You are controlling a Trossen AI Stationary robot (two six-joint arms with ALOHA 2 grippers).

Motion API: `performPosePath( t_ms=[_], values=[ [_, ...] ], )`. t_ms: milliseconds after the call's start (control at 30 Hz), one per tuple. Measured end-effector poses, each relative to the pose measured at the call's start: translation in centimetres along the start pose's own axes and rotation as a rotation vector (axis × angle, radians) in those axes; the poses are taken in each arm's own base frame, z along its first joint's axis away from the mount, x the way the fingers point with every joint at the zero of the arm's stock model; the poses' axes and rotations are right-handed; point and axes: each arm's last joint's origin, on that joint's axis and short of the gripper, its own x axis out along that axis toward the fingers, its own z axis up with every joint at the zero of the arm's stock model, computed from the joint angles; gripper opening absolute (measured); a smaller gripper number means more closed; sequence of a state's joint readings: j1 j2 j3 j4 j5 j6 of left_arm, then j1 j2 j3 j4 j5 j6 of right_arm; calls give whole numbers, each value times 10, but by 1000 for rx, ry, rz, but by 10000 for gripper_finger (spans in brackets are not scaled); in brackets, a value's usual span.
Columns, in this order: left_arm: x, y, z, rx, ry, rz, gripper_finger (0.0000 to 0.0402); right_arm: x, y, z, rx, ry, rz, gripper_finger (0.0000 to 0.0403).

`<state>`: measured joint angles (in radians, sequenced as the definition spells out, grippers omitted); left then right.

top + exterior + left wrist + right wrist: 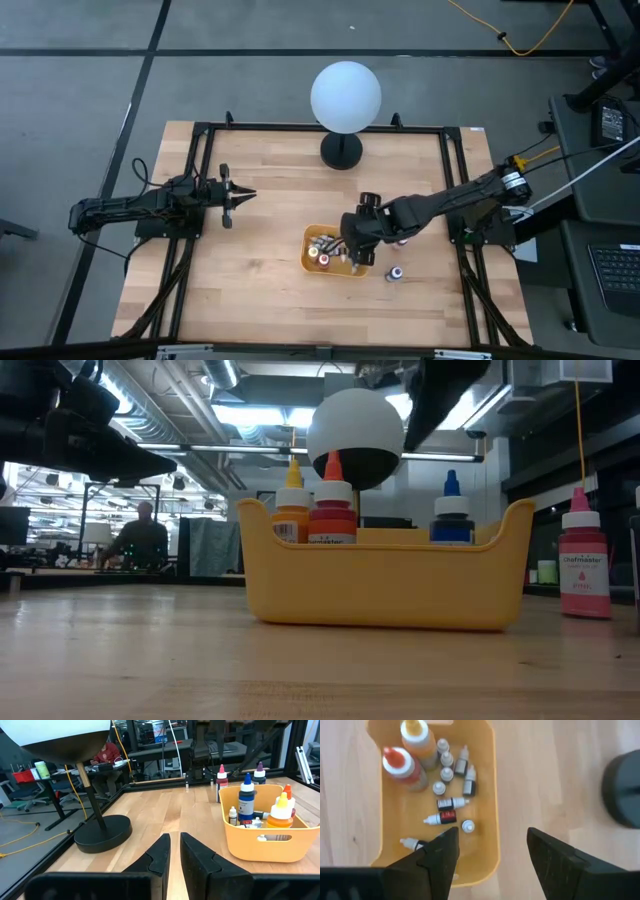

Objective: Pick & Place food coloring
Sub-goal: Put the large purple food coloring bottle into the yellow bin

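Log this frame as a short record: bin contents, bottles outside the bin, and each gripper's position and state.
container: yellow plastic bin on the wooden table
in bin: orange, red and blue squeeze bottles upright; tiny dropper bottles
outside bin: pink bottle and purple bottle, upright on the table
right gripper: open, empty, above the bin's edge
left gripper: shut, empty, table's left side

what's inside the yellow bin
In the bin: an orange bottle, a red bottle and small vials. The right tool's fingers cover its near corner.

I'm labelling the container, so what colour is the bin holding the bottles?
The bin is yellow, plain, no pattern; the low view shows it best.
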<state>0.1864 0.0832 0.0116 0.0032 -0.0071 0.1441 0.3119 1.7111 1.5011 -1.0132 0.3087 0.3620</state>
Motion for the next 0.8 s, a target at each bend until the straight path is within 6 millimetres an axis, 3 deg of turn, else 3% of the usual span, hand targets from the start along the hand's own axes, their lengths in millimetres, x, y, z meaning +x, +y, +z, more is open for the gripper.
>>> performPosePath(
  t_ms=[167,433,800],
  values=[
    [0,0,0,0,0,0,36,-22,14,-9,11,32,-33,237],
    [0,0,0,0,0,0,40,-48,47,-55,142,190,-120,237],
    [0,0,0,0,0,0,39,-67,76,-84,252,148,-161,246]
  ],
)
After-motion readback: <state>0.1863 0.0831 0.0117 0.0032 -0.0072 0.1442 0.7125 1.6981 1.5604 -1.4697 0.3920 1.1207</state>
